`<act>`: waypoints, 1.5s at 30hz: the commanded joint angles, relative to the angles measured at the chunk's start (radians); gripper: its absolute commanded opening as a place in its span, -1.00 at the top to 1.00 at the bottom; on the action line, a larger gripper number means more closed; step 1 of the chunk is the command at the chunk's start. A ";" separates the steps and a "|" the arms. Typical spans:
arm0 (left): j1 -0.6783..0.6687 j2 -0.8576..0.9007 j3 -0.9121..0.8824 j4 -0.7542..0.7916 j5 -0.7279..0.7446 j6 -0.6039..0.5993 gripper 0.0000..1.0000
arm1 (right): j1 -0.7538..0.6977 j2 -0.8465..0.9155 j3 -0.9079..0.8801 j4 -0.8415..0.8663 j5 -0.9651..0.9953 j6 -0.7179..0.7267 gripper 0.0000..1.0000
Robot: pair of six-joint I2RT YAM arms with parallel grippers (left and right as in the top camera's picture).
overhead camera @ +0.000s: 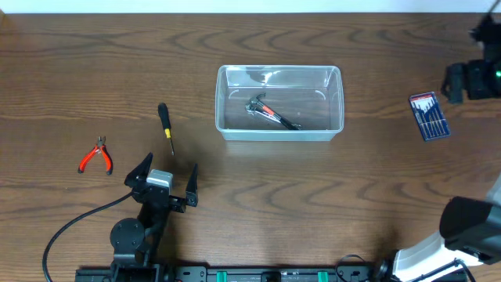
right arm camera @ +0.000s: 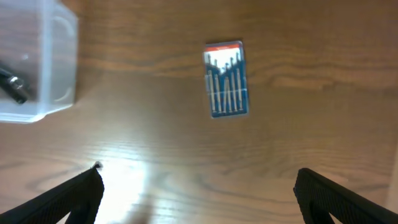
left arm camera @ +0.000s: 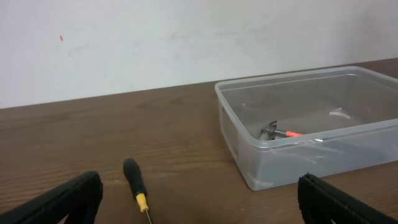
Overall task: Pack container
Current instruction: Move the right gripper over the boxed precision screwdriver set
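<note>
Plainly, the container point(overhead camera: 221, 102) stands upright on the wooden table point(overhead camera: 352, 204), roughly midway between the two arms. Inside it lies what looks like a small hammer point(overhead camera: 270, 112) with an orange-and-black handle, though the plastic blurs it.

To the left of the container is a black-handled screwdriver point(overhead camera: 165, 124), and farther left a pair of red-handled pliers point(overhead camera: 95, 157). Well to the right of the container is a precision screwdriver set point(overhead camera: 429, 116) in a blue pack.

The left gripper point(overhead camera: 171, 164) hovers near the container's left front with its fingers spread and empty. The right gripper point(right arm camera: 198, 173) hangs above the set, also spread and empty.

The bin is probably light, thin-walled and slick, so it could skid if bumped. The rim of a long side looks like the surest place to grip it.
</note>
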 commanded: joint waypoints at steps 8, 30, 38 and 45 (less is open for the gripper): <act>0.004 -0.006 -0.023 -0.026 0.024 -0.009 -0.97 | -0.050 0.073 -0.251 0.193 -0.056 -0.147 -0.99; 0.004 -0.006 -0.023 -0.026 0.024 -0.009 -0.97 | -0.030 0.202 -0.454 0.488 0.076 -0.087 -0.99; 0.004 -0.006 -0.023 -0.026 0.024 -0.009 -0.97 | 0.008 0.275 -0.454 0.533 0.130 -0.087 -0.98; 0.004 -0.006 -0.023 -0.025 0.024 -0.009 -0.97 | 0.013 0.309 -0.454 0.583 0.155 -0.081 -0.99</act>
